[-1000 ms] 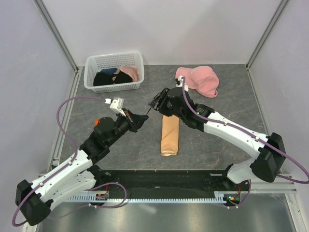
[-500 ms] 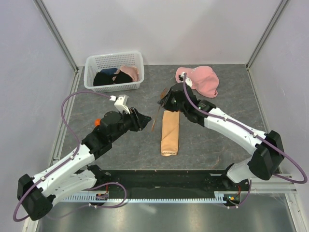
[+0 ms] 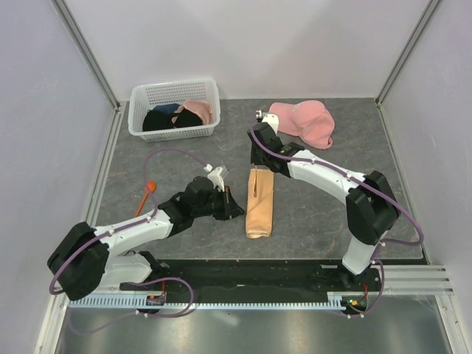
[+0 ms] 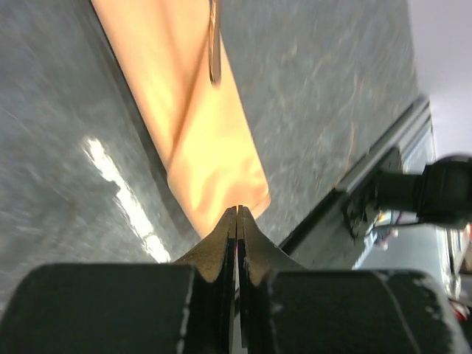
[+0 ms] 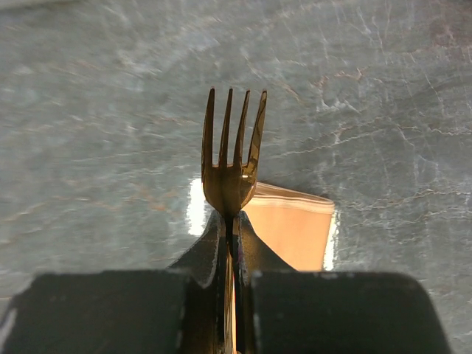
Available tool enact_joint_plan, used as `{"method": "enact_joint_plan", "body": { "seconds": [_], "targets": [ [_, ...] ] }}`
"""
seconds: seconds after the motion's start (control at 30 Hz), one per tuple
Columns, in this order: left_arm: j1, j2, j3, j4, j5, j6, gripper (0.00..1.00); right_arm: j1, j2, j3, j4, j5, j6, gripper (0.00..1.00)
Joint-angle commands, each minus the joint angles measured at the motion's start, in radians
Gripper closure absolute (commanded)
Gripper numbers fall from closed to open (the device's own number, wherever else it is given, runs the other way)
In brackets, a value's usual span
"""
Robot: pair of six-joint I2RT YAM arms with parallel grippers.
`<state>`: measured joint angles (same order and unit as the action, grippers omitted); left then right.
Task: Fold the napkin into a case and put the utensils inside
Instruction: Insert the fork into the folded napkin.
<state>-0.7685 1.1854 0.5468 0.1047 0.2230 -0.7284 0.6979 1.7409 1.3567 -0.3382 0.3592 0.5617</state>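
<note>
gripping fork [image 5: 232, 173] in right fingers [image 5: 223, 228], left fingers [image 4: 228, 230] pressed together, empty, by napkin [image 4: 199, 140]

Folded peach napkin [image 3: 260, 210] lengthwise on the grey table [image 3: 310, 221], left fingers [image 3: 236, 212] closed just beside its left edge, right fingers [image 3: 258, 164] at its far end pinching a thin brown utensil [image 3: 254, 184], orange-bowled spoon [image 3: 150, 186] well left of the left fingers

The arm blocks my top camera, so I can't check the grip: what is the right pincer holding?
Observer: The right pincer is shut on a gold-coloured fork, gripped just below the prongs.
Operator: And the left pincer, open?
Observer: Shut, its tips meeting just beside the folded napkin's left edge.
Operator: Gripping cloth?
Observer: No; no cloth shows between the tips.
</note>
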Motion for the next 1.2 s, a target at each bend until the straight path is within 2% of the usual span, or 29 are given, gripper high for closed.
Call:
{"method": "enact_joint_plan", "body": {
  "seconds": [0.0,0.43,0.7,1.17],
  "targets": [
    [-0.04,0.055,-0.025,0.187,0.101,-0.069,0.94,-0.012,0.04,0.024,0.027,0.04,-0.075,1.0],
    [-0.061,0.279,-0.019,0.303,0.139,-0.081,0.96,-0.012,0.101,-0.042,0.108,0.034,-0.075,1.0],
    [-0.078,0.298,-0.025,0.314,0.145,-0.106,0.96,-0.012,0.129,-0.048,0.122,0.017,-0.066,1.0],
    [-0.118,0.279,-0.113,0.343,0.133,-0.173,0.97,-0.012,0.086,-0.094,0.068,-0.045,0.024,1.0]
  ]
}}
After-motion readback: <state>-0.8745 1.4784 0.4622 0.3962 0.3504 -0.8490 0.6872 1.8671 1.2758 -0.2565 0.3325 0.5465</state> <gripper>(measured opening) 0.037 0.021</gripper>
